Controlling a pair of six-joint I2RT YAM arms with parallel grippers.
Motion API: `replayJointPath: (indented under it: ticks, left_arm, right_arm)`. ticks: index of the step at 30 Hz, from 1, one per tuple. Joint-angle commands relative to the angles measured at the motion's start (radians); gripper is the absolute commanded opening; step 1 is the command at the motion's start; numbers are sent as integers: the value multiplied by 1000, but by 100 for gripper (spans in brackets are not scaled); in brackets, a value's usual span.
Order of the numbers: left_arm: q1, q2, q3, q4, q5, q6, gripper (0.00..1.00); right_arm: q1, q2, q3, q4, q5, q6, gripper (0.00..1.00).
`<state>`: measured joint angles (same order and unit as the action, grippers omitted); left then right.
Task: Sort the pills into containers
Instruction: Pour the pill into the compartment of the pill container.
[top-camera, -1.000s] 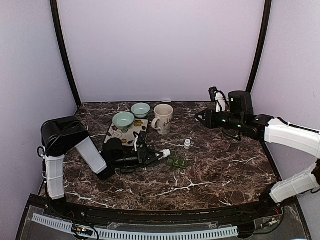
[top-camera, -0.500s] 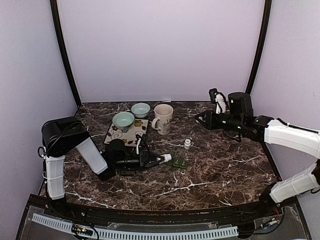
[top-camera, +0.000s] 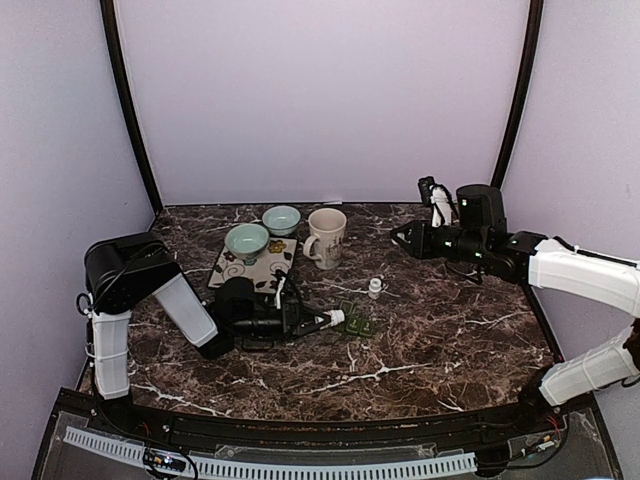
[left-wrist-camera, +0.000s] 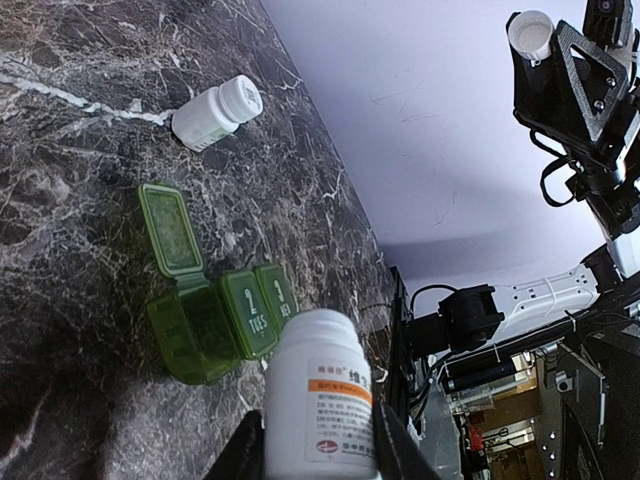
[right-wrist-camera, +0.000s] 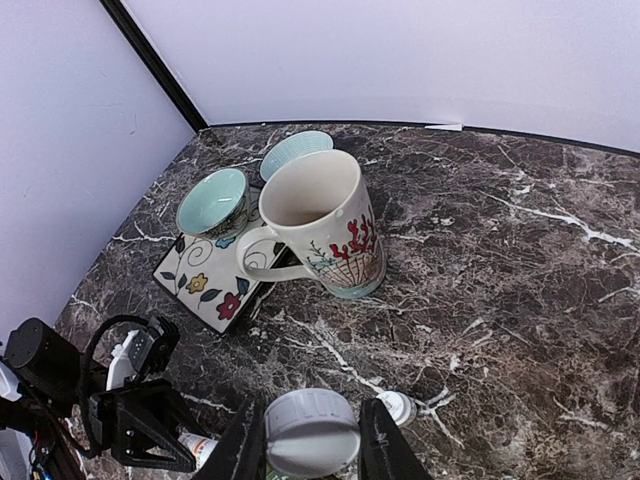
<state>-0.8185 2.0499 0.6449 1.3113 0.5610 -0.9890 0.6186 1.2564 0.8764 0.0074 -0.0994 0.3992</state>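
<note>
My left gripper (left-wrist-camera: 320, 428) is shut on a white pill bottle (left-wrist-camera: 320, 395) with an orange-striped label. Held low over the table, its neck points toward a green weekly pill organizer (left-wrist-camera: 215, 310). The organizer's first lid (left-wrist-camera: 170, 228) stands open and the lids marked 2 and 3 are closed. From above, the bottle (top-camera: 328, 319) almost touches the organizer (top-camera: 357, 326), with the left gripper (top-camera: 300, 321) behind it. My right gripper (right-wrist-camera: 305, 430) is shut on a white cap (right-wrist-camera: 303, 432) and hovers high at the back right (top-camera: 402, 238). No loose pills show.
A small white bottle (top-camera: 375, 288) stands just behind the organizer. A patterned mug (top-camera: 326, 237) and two pale green bowls (top-camera: 247, 242) (top-camera: 282, 219) sit at the back left, one bowl on a flowered tile (top-camera: 236, 272). Purple walls enclose the marble table.
My left gripper has swung the bottle's neck a little toward the near side, closer to the organizer. The right arm with the cap has barely moved.
</note>
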Motion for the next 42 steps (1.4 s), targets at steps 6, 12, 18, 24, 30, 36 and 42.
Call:
replayJointPath:
  ticks: [6, 12, 18, 24, 30, 36, 42]
  left_arm:
    - [-7, 6, 34, -57, 10, 37, 0]
    - [-8, 4, 46, -89, 3, 47, 0]
    - [-8, 4, 56, -116, -7, 57, 0]
    - [-7, 3, 55, -132, -18, 60, 0]
    - [-7, -7, 59, -168, -31, 75, 0]
    - [-7, -13, 62, -189, -44, 82, 0]
    - [-7, -13, 71, -201, -47, 89, 0]
  right_arm:
    - [-14, -12, -17, 39, 7, 6, 0]
    - [-19, -14, -17, 39, 6, 6, 0]
    - [-20, -15, -20, 40, 5, 7, 0]
    - [-23, -15, -19, 40, 2, 7, 0]
    - [-25, -13, -18, 40, 1, 9, 0]
    - [-26, -11, -15, 40, 0, 7, 0]
    - [-28, -11, -15, 39, -2, 7, 0]
